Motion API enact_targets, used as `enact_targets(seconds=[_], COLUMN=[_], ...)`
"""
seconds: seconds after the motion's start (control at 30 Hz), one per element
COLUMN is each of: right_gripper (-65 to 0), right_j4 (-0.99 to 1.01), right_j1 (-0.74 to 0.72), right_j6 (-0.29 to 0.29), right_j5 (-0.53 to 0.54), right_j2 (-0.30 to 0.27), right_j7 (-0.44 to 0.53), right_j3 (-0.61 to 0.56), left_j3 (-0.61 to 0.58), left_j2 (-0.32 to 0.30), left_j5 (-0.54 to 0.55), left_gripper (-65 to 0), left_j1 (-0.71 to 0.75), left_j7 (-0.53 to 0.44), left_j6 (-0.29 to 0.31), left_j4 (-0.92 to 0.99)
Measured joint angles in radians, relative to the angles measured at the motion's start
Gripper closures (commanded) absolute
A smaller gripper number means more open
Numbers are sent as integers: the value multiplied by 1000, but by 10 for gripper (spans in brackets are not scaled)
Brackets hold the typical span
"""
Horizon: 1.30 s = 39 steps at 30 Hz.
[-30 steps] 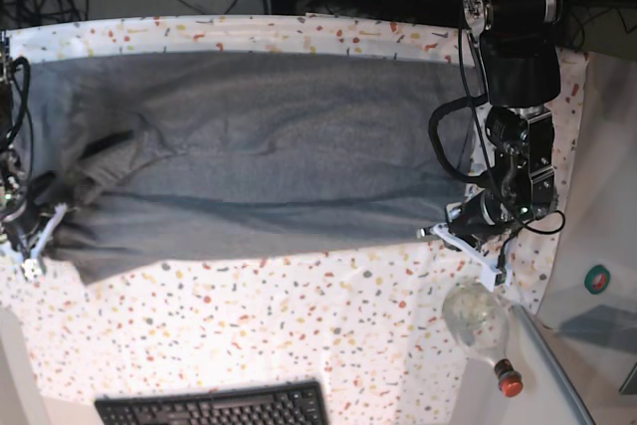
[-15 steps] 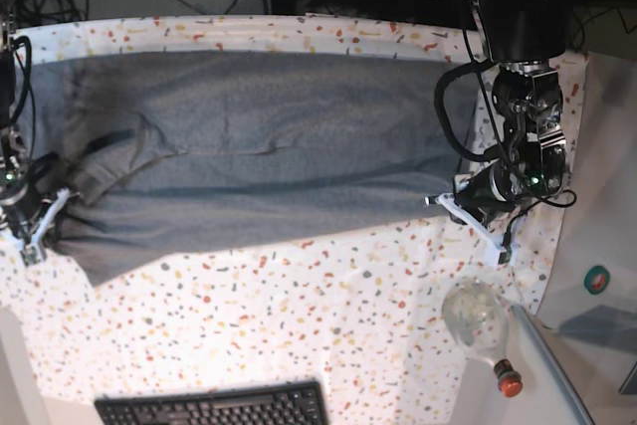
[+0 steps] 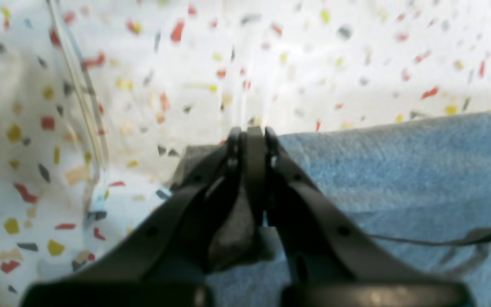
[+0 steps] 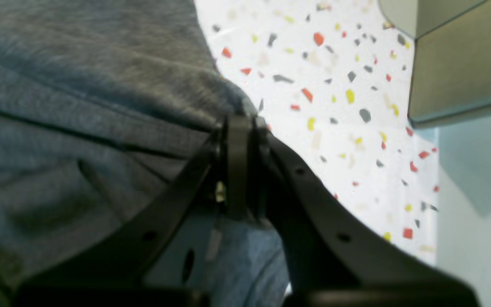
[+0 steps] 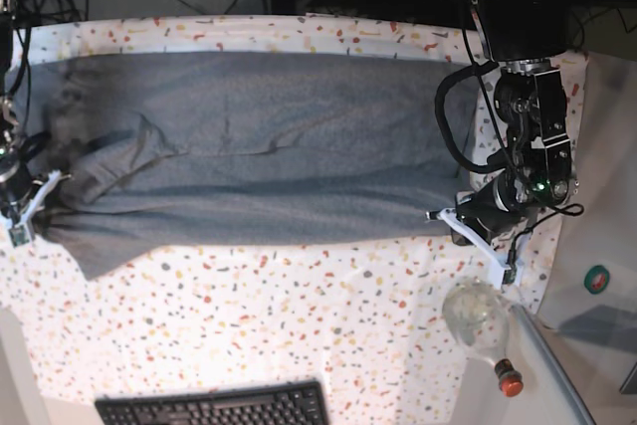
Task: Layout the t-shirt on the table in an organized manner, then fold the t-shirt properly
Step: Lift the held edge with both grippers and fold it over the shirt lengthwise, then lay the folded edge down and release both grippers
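Grey cotton across the speckled surface [image 5: 299, 335] — one t-shirt [image 5: 269, 146], stretched wide from edge to edge in the base view, its far hem running roughly parallel to the back edge. At the far left of that view sits the right claw [image 5: 22, 214], pinched tight on the shirt's corner; the wrist view confirms it, jaws pressed together with a bunched fold of fabric caught between them. Beside it the cloth is rumpled, a sleeve lying creased over the body. Moving across, the middle of the shirt lies fairly flat with a few long wrinkles. One black keyboard [image 5: 214, 407] pokes in at the near edge, well apart from the shirt. Over on the right, the left claw [image 5: 476, 229] clamps the opposite near corner — jaws closed on a nub of grey fabric in its wrist view. Just beyond it lies one clear bottle [image 5: 480, 323] with a red cap, near the surface's corner. Two arms, two claws, both gripping the same garment.
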<state>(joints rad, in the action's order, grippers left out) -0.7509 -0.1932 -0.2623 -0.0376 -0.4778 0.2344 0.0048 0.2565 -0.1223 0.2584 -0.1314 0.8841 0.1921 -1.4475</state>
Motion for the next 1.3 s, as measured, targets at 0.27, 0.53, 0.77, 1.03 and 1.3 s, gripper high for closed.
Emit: enact_targets(seconds=[0.27, 0.53, 0.77, 1.03, 1.3], right_gripper=[0, 0, 0, 0, 0], right_j4=[-153, -298, -311, -426, -447], right_j1=[82, 171, 206, 318, 356], right_j6=[1, 1, 0, -1, -8], right_j5=[4, 3, 3, 6, 6], right_j2=[23, 50, 64, 68, 112], right_j7=[-55, -69, -132, -190, -264], right_j3=[113, 200, 238, 249, 316], left_j3=[0, -2, -5, -4, -5], left_j2=[0, -1, -3, -48, -59], left_j5=[0, -3, -4, -1, 2], left_gripper=[0, 0, 0, 0, 0], left_j1=[7, -9, -8, 76, 171], left_j7=[2, -1, -1, -1, 0], left_j6=[0, 0, -1, 0, 4], left_j4=[2, 4, 4, 1, -31])
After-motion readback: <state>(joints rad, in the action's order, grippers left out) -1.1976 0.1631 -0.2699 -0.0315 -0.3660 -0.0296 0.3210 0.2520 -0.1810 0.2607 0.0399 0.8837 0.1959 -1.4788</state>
